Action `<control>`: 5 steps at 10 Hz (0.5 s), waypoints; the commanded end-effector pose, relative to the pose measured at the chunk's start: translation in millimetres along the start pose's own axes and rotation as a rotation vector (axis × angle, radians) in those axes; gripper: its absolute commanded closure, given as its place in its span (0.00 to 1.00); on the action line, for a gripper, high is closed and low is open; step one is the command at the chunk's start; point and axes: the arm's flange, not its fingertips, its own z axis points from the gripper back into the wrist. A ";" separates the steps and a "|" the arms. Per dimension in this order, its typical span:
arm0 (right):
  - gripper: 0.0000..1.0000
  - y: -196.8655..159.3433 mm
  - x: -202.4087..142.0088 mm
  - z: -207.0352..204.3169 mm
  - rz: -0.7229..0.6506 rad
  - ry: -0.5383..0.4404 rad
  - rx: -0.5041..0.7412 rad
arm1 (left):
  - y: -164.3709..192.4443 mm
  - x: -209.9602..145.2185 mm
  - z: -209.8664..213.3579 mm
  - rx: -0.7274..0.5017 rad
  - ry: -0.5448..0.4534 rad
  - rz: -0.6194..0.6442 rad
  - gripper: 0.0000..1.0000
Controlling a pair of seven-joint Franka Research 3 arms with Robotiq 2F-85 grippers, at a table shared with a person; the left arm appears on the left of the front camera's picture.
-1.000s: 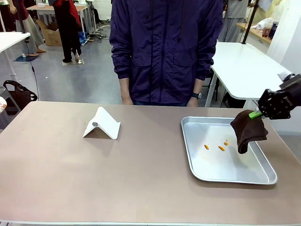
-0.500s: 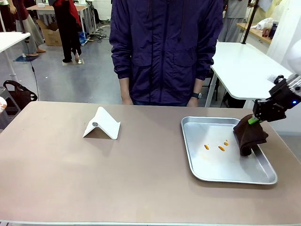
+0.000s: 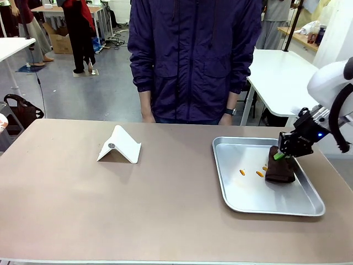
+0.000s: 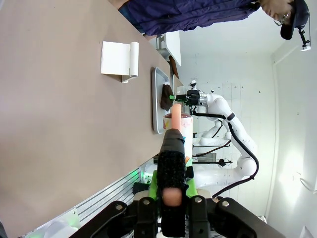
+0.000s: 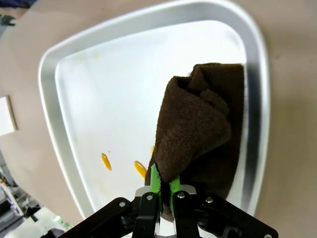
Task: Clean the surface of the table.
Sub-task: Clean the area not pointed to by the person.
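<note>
Brown cloth: pinched in right gripper, resting inside tray, right half.
Counter: bare top spreads left of tray; right arm nearer.
Left gripper: clamped on peach rod.

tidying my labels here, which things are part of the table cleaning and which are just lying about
Part of the job: table, brown cloth, right gripper gripping it, silver tray holding orange bits.
Just lying about: white folded card.
</note>
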 end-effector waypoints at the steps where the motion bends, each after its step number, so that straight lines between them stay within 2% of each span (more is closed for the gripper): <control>1: 1.00 4.4 6.4 -6.8 0.006 0.030 0.057 | -4.0 -2.3 -1.6 -0.003 -0.010 0.009 0.77; 5: 1.00 20.2 1.8 -27.4 0.065 0.091 0.110 | -4.0 -2.3 -1.6 -0.003 -0.010 0.009 0.77</control>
